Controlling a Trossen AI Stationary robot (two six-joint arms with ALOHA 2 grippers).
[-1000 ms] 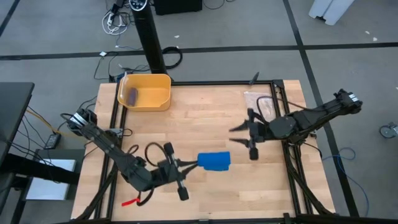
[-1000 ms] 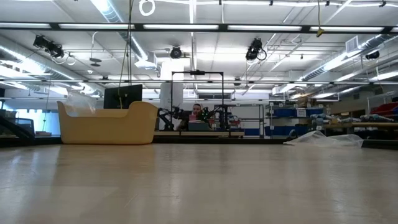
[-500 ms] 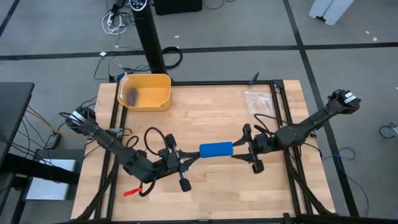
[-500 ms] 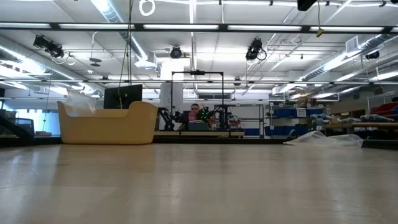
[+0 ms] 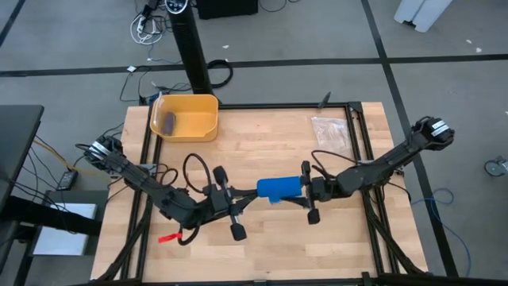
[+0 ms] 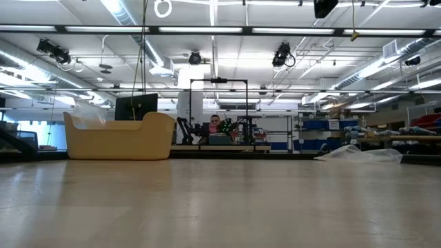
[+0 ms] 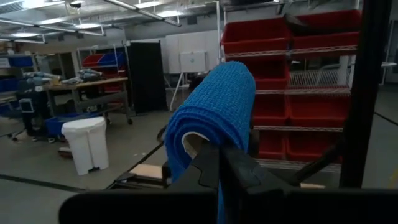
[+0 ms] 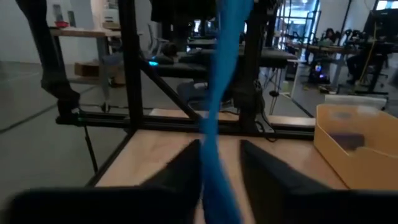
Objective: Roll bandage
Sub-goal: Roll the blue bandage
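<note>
Hanging above mid-table, the bandage [image 5: 279, 187] is pinched at one end by the left gripper [image 5: 242, 200] and seemingly at the other by the right gripper [image 5: 305, 192]. A yellow bin [image 5: 185, 117] and clear packet [image 5: 329, 129] sit well apart.

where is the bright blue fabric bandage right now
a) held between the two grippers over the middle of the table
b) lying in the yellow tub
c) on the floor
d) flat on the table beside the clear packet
a: in the high view the bright blue fabric bandage spans between the left gripper and the right gripper, over the wooden table.
</note>
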